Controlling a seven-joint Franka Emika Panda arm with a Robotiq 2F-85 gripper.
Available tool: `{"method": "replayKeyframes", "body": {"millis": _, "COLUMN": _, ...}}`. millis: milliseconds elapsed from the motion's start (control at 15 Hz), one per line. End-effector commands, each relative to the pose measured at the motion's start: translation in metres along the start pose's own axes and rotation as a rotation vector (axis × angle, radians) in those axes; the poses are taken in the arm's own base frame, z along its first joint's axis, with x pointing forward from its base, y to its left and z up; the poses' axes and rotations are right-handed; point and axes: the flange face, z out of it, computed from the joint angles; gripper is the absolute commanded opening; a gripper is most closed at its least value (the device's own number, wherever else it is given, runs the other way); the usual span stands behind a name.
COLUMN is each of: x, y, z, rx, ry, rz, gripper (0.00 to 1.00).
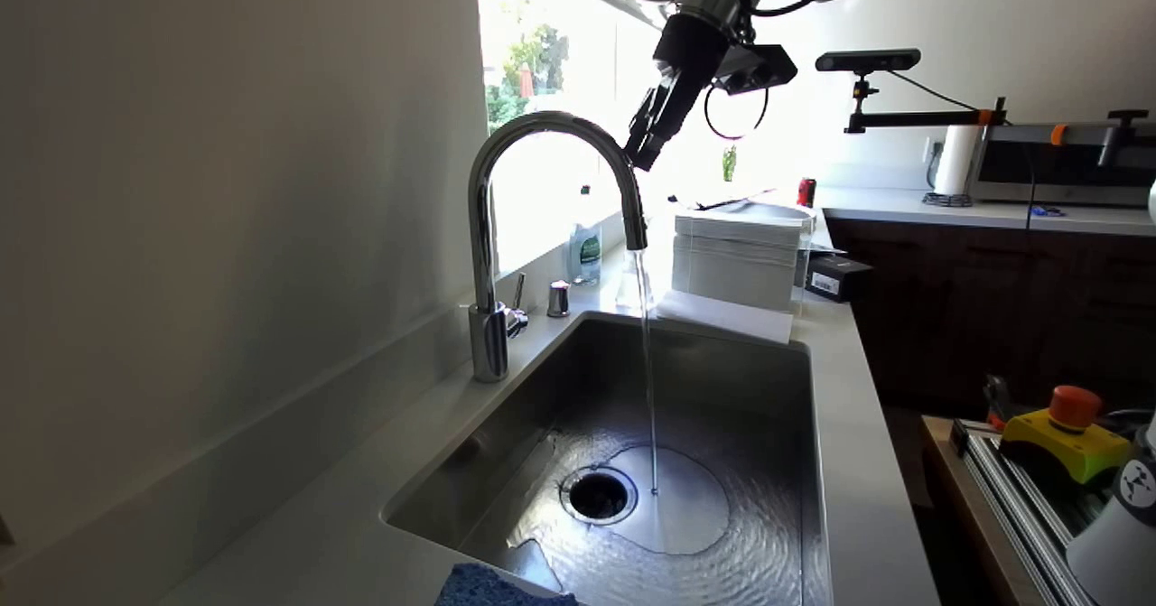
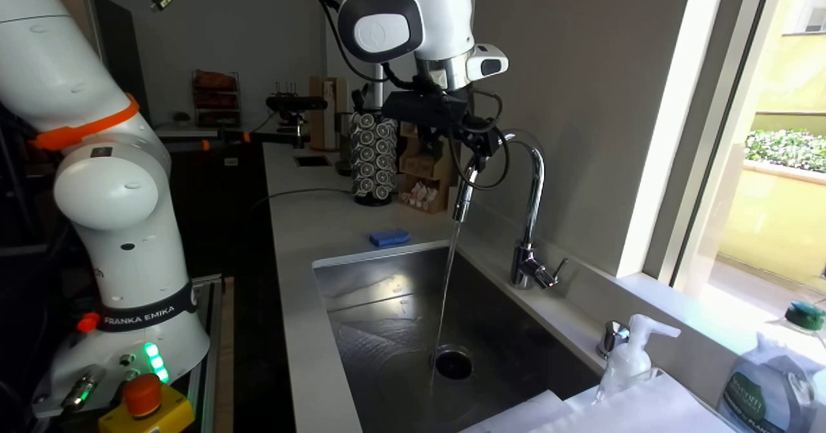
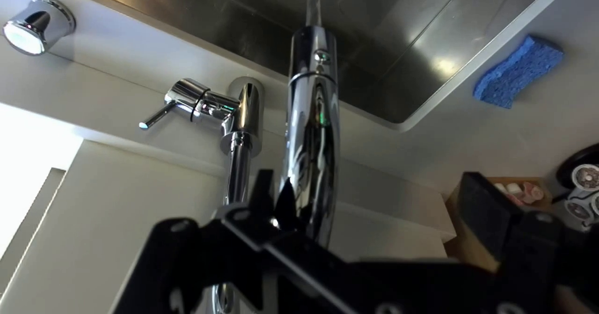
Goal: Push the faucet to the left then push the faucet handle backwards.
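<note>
The tall arched faucet of shiny chrome metal (image 1: pixel 481 227) stands on the smooth white surface (image 1: pixel 835 362) beside one long side of the rectangular steel sink (image 1: pixel 722 353), its spout (image 3: pixel 312 108) reaching over the basin and a thin clear stream of water (image 1: pixel 647 353) falling just beside the round dark drain (image 1: pixel 598 497). In the sideways push, the likeliest trouble is the black two-fingered pincer (image 3: pixel 369 182) slipping off that slick, rounded metal: its fingers (image 3: pixel 486 215) are spread apart, clenching nothing, and the spout shows between them, much nearer one than the other, with contact hard to confirm. Too long a shove could carry the running water past the rim, perhaps toward the blue oblong sponge (image 3: pixel 519 70); later, the short slim chrome handle (image 3: pixel 158 114), on the stem's side away from the sponge, looks easy to miss, being small and set low. As for pose, the white jointed arm (image 2: pixel 129 226) in an exterior view rises across the sink from the faucet, reaches over and bends down at the wrist, so the pincer slants downward at the arch's outer curve, well above the handle
</note>
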Motion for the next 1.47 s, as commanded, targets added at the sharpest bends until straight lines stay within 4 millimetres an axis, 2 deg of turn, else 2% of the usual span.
{"method": "replayKeyframes", "body": {"millis": 0, "x": 0.007, "y": -0.001, "z": 0.008, "rx": 0.015, "ry": 0.01, "rz": 0.001, "gripper": 1.0}}
{"method": "replayKeyframes", "body": {"millis": 533, "x": 0.023, "y": -0.028, "z": 0.017, "rx": 0.035, "ry": -0.003, "rz": 0.042, "gripper": 1.0}}
{"method": "replayKeyframes", "body": {"millis": 1000, "x": 0.048, "y": -0.055, "z": 0.028, "rx": -0.011, "ry": -0.006, "rz": 0.248, "gripper": 1.0}}
{"method": "replayKeyframes", "body": {"millis": 1400, "x": 0.065, "y": -0.067, "z": 0.038, "rx": -0.062, "ry": 0.006, "rz": 0.379, "gripper": 1.0}}
